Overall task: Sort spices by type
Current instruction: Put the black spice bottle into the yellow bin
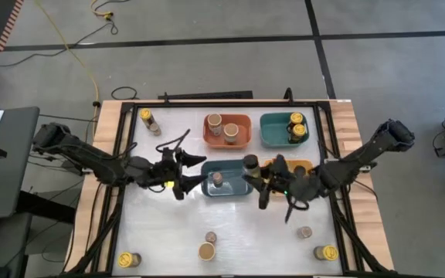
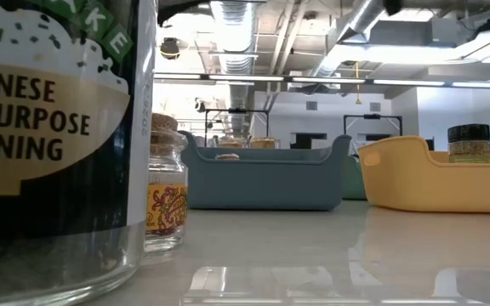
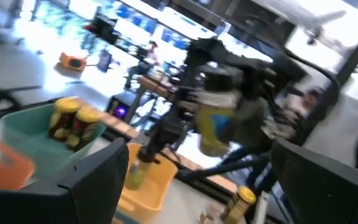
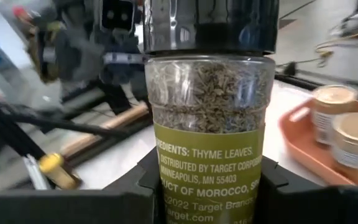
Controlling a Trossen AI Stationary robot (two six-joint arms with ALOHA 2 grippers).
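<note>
A: Nearest the front edge?

B: Loose spices only. At the left corner, a yellow-lidded jar (image 1: 130, 260). Around the middle, a tan-lidded jar (image 1: 207, 251), with a small brown-topped jar (image 1: 211, 237) just behind it. Toward the right, another brown-topped jar (image 1: 305, 232) and a second yellow-lidded jar (image 1: 326, 252) near the corner.

A: And mid-table?

B: Left gripper (image 1: 194, 171): fingers spread wide, nothing between them, just left of the blue bin (image 1: 234, 189). Inside that bin, one brown-topped jar standing upright (image 1: 217, 179). Right gripper (image 4: 210, 193): pinching a thyme jar (image 4: 209, 93) by its lower body, dark lid up, green leaves visible through the glass. Held high above the right end of the blue bin, beside the yellow bin (image 2: 415, 183).

A: Anything in the yellow bin?

B: A dark-lidded jar (image 2: 469, 143), showing above the rim in the low view. From above, mostly covered by the right arm.

A: Farther back?

B: Orange bin (image 1: 242, 120) with two tan-lidded jars (image 1: 231, 133) close together. To its right, teal bin (image 1: 273, 131) with two yellow-lidded jars (image 1: 297, 123) touching at its right end. At the far-left corner, a lone yellow-lidded jar (image 1: 146, 117), well apart from all the bins.
</note>
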